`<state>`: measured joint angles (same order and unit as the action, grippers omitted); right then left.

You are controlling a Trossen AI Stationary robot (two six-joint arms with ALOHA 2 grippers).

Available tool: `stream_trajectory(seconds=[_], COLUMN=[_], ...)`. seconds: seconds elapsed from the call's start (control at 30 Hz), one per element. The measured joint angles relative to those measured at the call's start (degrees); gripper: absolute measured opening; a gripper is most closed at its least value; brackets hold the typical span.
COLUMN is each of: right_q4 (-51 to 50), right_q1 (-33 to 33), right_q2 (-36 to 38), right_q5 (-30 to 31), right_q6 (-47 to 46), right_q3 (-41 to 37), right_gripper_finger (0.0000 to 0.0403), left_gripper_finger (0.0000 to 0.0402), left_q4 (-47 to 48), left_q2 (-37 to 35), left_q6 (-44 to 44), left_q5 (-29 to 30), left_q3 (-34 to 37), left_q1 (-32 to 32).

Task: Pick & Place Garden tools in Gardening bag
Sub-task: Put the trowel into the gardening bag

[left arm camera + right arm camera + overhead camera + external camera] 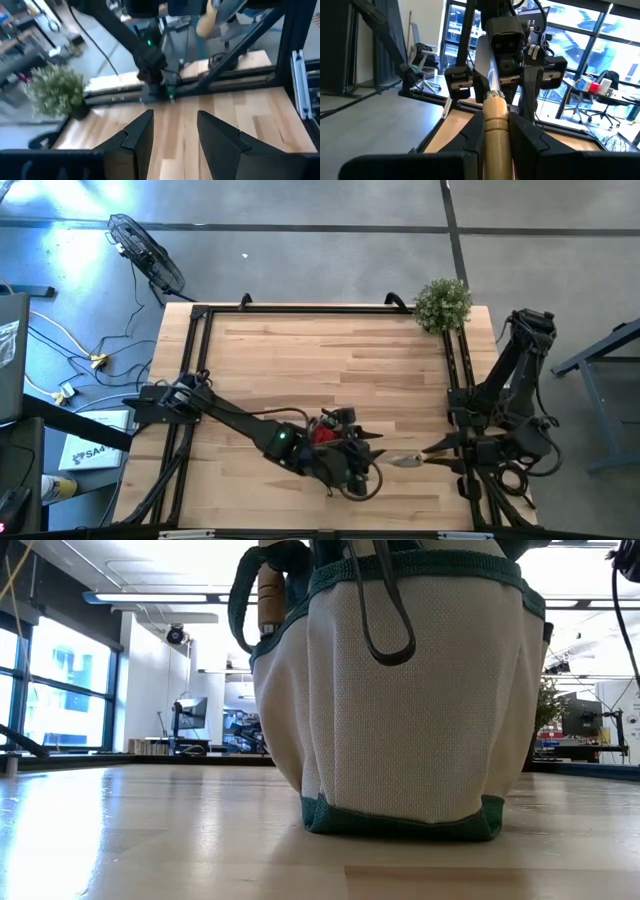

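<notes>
Over the wooden table [330, 360], right gripper [496, 131] fingers clamp a trowel [495, 117]; left gripper [175, 132] fingers spread.

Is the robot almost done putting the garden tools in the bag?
Partly. Done: one wooden-handled tool already pokes out of the bag, and something red sits by its top. In hand: the right gripper is shut on a trowel just beside the bag. The left gripper is open and empty over the bag. Left: that trowel is not yet inside.
</notes>
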<state>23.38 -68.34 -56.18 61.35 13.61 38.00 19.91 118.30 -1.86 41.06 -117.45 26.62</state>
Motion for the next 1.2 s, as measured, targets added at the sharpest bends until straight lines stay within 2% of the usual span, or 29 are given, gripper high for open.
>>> stream_trajectory(seconds=[0.1, 0.3, 0.37, 1.0, 1.2], right_q4=[-0.13, -0.44, -0.44, -0.50, -0.51], right_q1=[-0.70, -0.68, -0.68, -0.68, -0.68], right_q2=[0.00, 0.00, 0.00, 0.00, 0.00], right_q5=[1.82, 1.80, 1.76, 1.52, 1.52], right_q6=[0.04, 0.00, 0.00, -0.04, -0.04], right_q3=[0.00, 0.00, 0.00, 0.04, 0.04], right_gripper_finger=[0.0053, 0.0053, 0.0053, 0.0053, 0.0053], left_gripper_finger=[0.0145, 0.0145, 0.0145, 0.0145, 0.0145], left_q4=[-3.84, -10.94, -12.34, -16.30, -17.36], left_q2=[-0.02, -0.02, -0.06, -0.09, -0.20], left_q6=[-3.42, -9.96, -11.21, -11.69, -11.84], left_q5=[-0.48, -9.20, -10.23, -9.48, -11.79], left_q3=[0.00, 0.00, 0.00, 0.00, 0.00], left_q1=[0.23, 0.83, 0.91, 0.06, -0.39])
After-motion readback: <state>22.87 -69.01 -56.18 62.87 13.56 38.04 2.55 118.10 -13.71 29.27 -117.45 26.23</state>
